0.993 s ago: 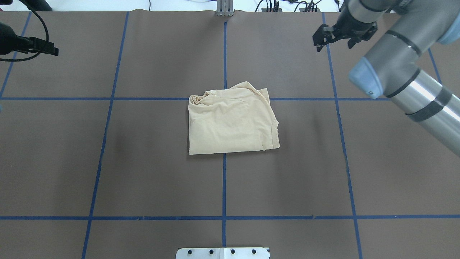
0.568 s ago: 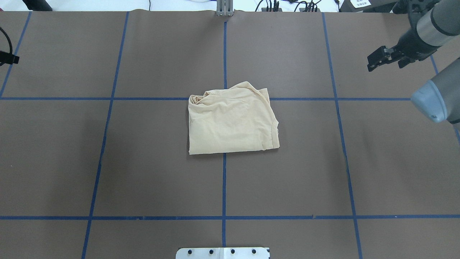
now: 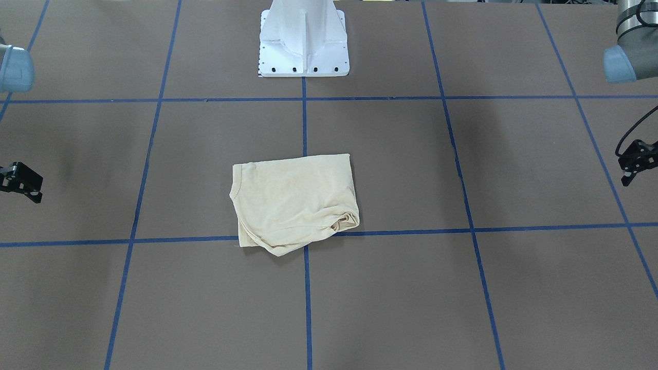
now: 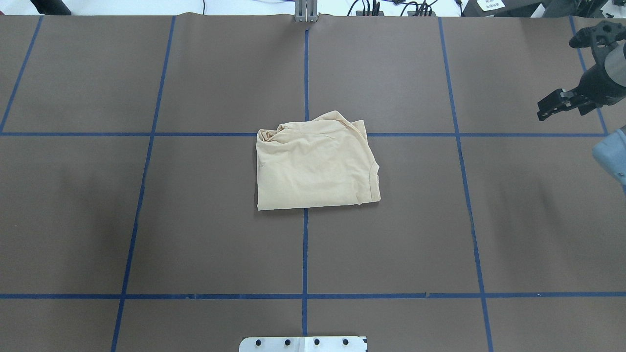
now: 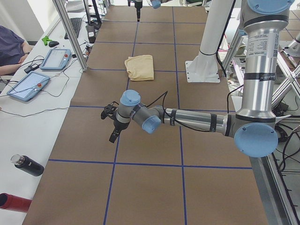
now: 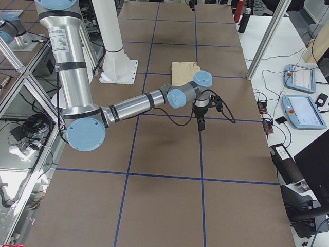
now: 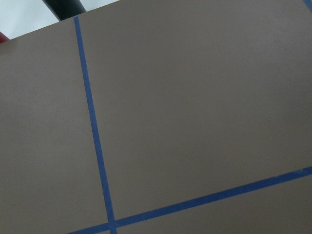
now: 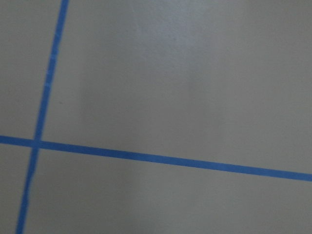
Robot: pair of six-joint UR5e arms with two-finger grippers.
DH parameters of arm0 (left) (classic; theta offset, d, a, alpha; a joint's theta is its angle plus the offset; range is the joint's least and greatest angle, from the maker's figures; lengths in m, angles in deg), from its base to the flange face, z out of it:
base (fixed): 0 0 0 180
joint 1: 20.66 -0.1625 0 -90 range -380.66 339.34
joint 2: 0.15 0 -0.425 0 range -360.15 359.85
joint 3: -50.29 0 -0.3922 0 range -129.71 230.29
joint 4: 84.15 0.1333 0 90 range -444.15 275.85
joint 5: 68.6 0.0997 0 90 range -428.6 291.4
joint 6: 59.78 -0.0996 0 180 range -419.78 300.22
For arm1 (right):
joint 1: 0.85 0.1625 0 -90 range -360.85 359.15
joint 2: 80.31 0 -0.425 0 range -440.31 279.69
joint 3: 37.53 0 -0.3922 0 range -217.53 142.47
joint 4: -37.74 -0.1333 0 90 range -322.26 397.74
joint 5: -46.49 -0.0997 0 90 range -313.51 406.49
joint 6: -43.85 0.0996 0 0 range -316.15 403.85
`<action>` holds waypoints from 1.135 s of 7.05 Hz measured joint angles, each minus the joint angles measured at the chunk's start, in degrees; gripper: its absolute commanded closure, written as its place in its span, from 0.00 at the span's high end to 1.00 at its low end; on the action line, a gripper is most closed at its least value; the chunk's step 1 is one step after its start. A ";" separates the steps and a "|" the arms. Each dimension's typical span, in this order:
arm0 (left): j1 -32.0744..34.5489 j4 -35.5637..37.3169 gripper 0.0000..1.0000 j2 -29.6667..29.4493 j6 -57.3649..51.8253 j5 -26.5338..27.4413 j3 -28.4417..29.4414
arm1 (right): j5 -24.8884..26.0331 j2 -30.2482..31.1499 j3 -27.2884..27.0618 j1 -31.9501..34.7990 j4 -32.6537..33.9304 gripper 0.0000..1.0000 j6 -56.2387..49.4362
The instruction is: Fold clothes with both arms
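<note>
I count one shirt (image 4: 315, 164), two arms and two end effectors. The shirt lies folded into a rough rectangle at the middle of the bench (image 4: 146, 220), over a crossing of the blue tape lines (image 4: 304, 254), well apart from every edge. Its far left corner is bunched into loose folds. The other sides lie fairly straight and flat.

The right end effector (image 4: 562, 106) hangs above the bench near the right end, toward the far edge. Its jaws stand apart and it has hold of nothing. The left end effector (image 3: 633, 164) hangs near the left end. The frame edge cuts it off in the front view, so I cannot tell how far it is open. Both are well apart from the shirt. Each wrist camera gives me bare bench and tape, and the left one also the bench's edge and parts of a black and a red object beyond it.

Open bench runs all round the shirt, with a full taped square on either side between it and the end effectors. One white pedestal (image 3: 304, 46) stands at the near edge, in line with the shirt. Beyond the far edge I see two tablets (image 5: 54, 58), two bottles (image 5: 28, 165) and one seated person (image 5: 9, 47).
</note>
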 measured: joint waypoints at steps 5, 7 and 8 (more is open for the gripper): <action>9.17 15.34 0.99 -0.26 -15.88 -6.89 0.38 | -5.12 8.20 1.32 13.98 10.37 1.00 -22.92; 12.34 23.20 0.99 -0.35 -16.30 -9.53 0.00 | -10.27 10.49 1.37 17.08 11.29 1.00 -23.57; 12.89 25.05 0.99 -0.07 -16.53 -9.80 0.09 | -11.18 11.16 1.56 17.95 11.37 1.00 -23.58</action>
